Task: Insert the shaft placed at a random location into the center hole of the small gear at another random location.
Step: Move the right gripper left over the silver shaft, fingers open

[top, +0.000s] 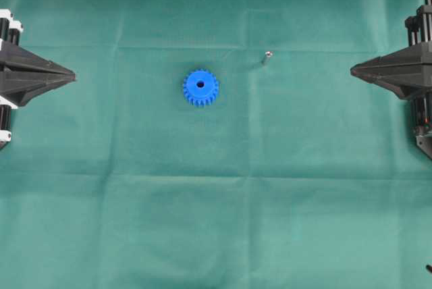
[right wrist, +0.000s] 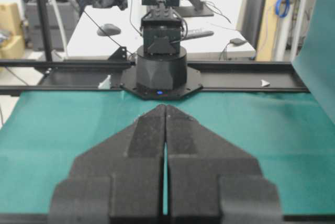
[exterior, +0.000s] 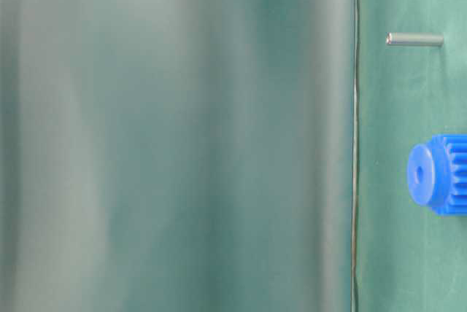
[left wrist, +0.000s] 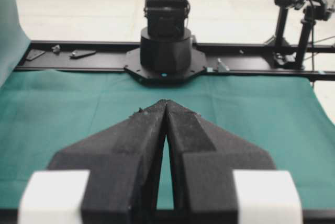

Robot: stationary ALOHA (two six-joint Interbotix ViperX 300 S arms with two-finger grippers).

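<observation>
Overhead only: shaft (top: 266, 57) beside small gear (top: 200, 87)

A plain dark green cloth (top: 216, 201) with faint fold creases lies under everything; it carries no print. Between the two sets of closed jaws, nearer the left pair, sits the small gear (top: 200, 87), a saturated bright blue all over, its toothed rim the same blue as its face. The center hole (top: 200, 84) reads as a dark spot. Toward the right jaws, the shaft (top: 266, 57) is silver-grey with a pale shiny end. The left gripper (top: 73, 73) is matte black, backed by white blocks (left wrist: 55, 197). The right gripper (top: 352, 70) is matte black throughout, with no white at its back.
</observation>
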